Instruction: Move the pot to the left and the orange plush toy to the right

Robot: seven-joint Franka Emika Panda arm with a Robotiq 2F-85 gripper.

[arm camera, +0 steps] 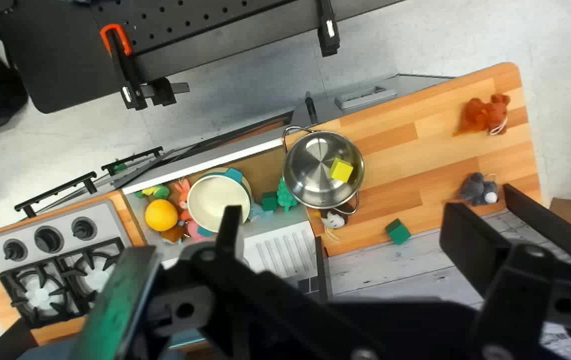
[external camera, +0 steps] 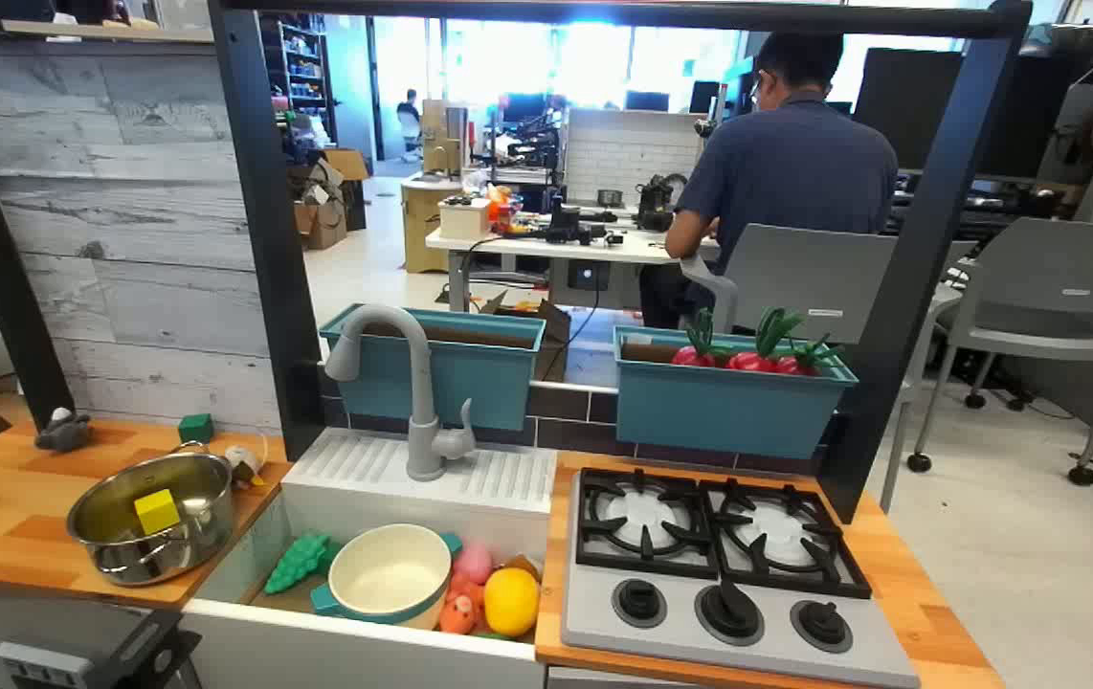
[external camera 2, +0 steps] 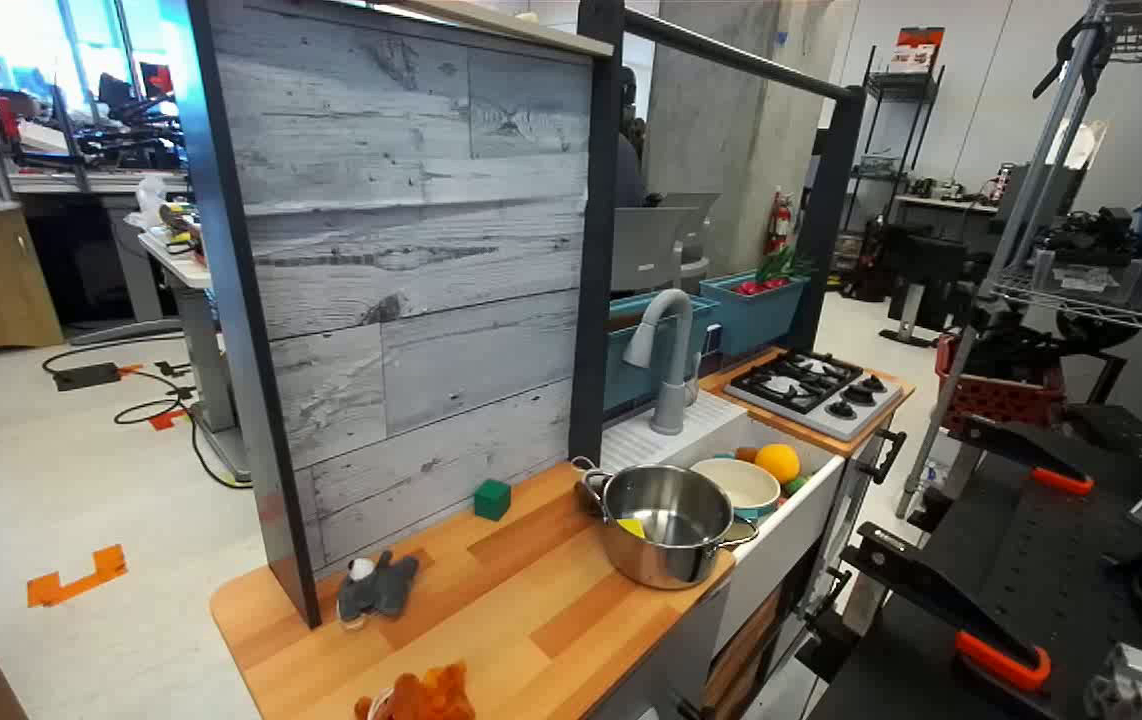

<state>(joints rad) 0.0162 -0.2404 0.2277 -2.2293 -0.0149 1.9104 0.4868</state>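
In the wrist view the claw (arm camera: 341, 212) is released, its jaws spread wide. Beyond it, the pot (arm camera: 313, 174) stands on the tabletop (arm camera: 420, 162) beside the sink (external camera: 365, 660), a yellow block (arm camera: 341, 170) inside. A white toy (arm camera: 333, 219) lies beside the pot; farther along the tabletop are a green block (arm camera: 398, 231), a gray toy (arm camera: 474, 189) and, well apart from the pot, the orange toy (arm camera: 485, 115).

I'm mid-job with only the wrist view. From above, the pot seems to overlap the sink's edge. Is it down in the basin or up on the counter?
Observer: Up on the wooden counter. In an exterior view the pot stands there, beside the sink.
Operator: My tool hides part of the strip behind the sink. What's there?
Observer: In an exterior view, a gray faucet rises there, curving toward the pot's side.
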